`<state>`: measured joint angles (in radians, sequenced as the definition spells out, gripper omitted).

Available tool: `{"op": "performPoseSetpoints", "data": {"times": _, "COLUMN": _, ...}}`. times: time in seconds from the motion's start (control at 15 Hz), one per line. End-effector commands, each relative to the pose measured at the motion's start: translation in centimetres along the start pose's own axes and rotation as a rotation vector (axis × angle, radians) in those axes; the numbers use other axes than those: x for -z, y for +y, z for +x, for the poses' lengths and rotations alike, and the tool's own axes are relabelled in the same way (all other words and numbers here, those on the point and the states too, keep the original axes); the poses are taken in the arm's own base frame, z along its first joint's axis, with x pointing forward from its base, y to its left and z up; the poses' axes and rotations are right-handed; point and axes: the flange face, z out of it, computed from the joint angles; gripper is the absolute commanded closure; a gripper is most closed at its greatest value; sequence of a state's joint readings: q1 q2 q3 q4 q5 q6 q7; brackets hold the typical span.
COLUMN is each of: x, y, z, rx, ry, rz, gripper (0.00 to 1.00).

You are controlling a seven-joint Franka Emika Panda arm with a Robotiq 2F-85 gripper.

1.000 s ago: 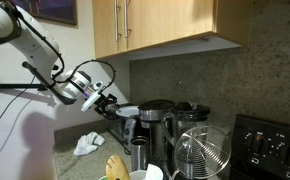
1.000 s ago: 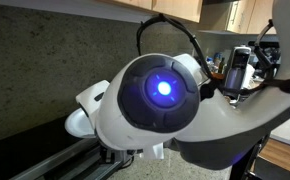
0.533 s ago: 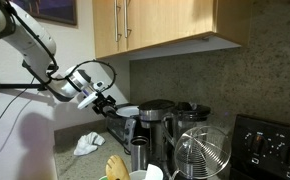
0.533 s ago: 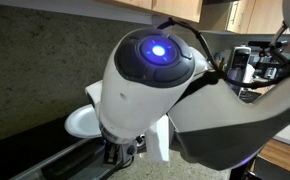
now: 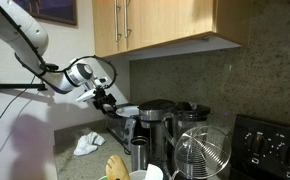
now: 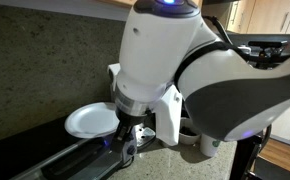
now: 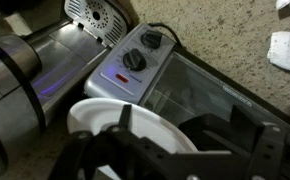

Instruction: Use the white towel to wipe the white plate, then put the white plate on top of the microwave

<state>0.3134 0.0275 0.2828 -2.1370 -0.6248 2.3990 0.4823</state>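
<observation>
The white plate point(image 5: 128, 110) point(image 6: 89, 120) point(image 7: 110, 125) lies flat on top of the microwave point(image 5: 126, 127) point(image 6: 40, 152) point(image 7: 200, 85), a low silver-and-black oven with two knobs and a dark glass door. My gripper point(image 5: 108, 99) point(image 6: 129, 154) point(image 7: 183, 125) hangs open just beside and above the plate's near rim, holding nothing. In the wrist view one finger point(image 7: 125, 116) stands over the plate and the other out over the glass door. The white towel point(image 5: 88, 143) point(image 7: 288, 48) lies crumpled on the counter, away from the gripper.
A black-and-steel coffee maker point(image 5: 157, 120) and a glass jug point(image 5: 202, 152) stand beside the microwave. A wooden spatula stands at the front. A black stove point(image 5: 272, 145) is at the far side. Wooden cabinets point(image 5: 165, 25) hang overhead.
The arm has shifted a little over the microwave, so more of the plate now shows on its top. The jaws stayed open. Plate and towel have not moved.
</observation>
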Motion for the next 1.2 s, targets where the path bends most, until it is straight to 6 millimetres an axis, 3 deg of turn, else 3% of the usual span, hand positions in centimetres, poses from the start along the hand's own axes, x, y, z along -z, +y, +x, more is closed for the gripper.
{"op": "performPoseSetpoints", "data": {"times": 0.0, "x": 1.9, "y": 3.4, "z": -2.0, "rx": -0.105, "ry": -0.042, "rz": 0.079, "gripper": 0.0}}
{"op": "performPoseSetpoints", "data": {"times": 0.67, "x": 5.5, "y": 11.7, "z": -7.4, "rx": -0.358, "ry": -0.168, "rz": 0.344, "gripper": 0.0}}
{"op": "performPoseSetpoints", "data": {"times": 1.13, "x": 7.5, "y": 14.4, "z": -10.7, "rx": -0.437, "ry": -0.224, "rz": 0.299, "gripper": 0.0}}
